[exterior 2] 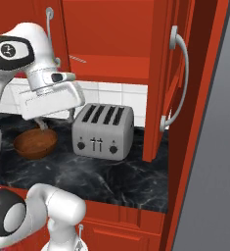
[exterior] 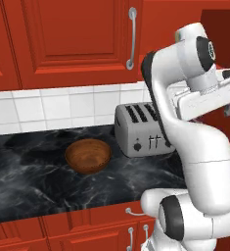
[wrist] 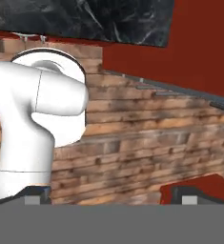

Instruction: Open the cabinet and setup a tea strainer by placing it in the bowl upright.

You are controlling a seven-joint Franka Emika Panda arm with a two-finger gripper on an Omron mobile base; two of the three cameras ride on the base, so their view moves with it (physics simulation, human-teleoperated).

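1. Cabinet (exterior 2: 111,29): the right door (exterior 2: 161,83) stands swung out, edge-on toward the near right, with its long curved handle (exterior 2: 179,73) facing right. The left door (exterior: 72,34) is closed. The interior and the red shelf (exterior 2: 114,66) are exposed, so I judge the opening step done.
2. Counter (exterior: 33,181): black marble, running below the cabinet.
3. Toaster (exterior 2: 103,131): silver, four slots, on the counter directly under the open half of the cabinet.
4. Bowl (exterior: 88,156): brown wood, upright and empty, on the counter just left of the toaster and apart from it.
5. Gripper (wrist: 112,194): the jaws are spread as wide as they go, with nothing between them. The hand view looks down past the near edge of the counter to the wooden floor, so the fingers point downward. In the right base view the hand hangs above the bowl, lower than the shelf.
6. Tea strainer (exterior 2: 77,59): a thin grey streak lies on the shelf near its left end. I take it for the strainer, but it is too small to make out the basket or which way the handle runs.
7. Key relation: the strainer lies above, farther in and a little right of the hand, while the fingers face down and away from it. I judge that the hand must rise and tip toward the shelf before any grasp.
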